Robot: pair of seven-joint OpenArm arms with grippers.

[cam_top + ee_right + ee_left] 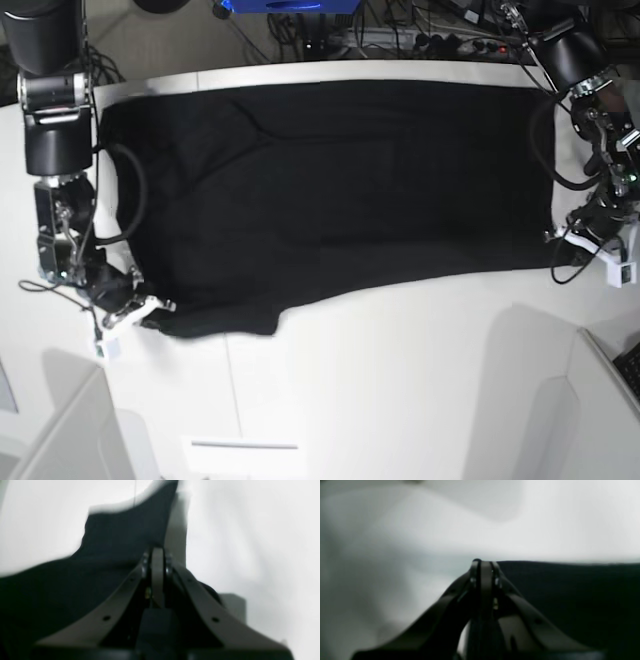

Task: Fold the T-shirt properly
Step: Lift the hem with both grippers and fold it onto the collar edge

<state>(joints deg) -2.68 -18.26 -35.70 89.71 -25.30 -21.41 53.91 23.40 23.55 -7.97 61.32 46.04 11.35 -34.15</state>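
Here the right pincer (150, 305) sits low at the left of the base view, clenched on the near corner of the T-shirt (330, 190). The T-shirt lies spread black and plain across the white table (400, 370), reaching from one arm to the other, with a sleeve edge jutting toward the near side by the right pincer. At the far right, the left pincer (568, 238) is clenched on the opposite near corner of the cloth. In both wrist views the jaws stand pressed together against the dark fabric's edge.
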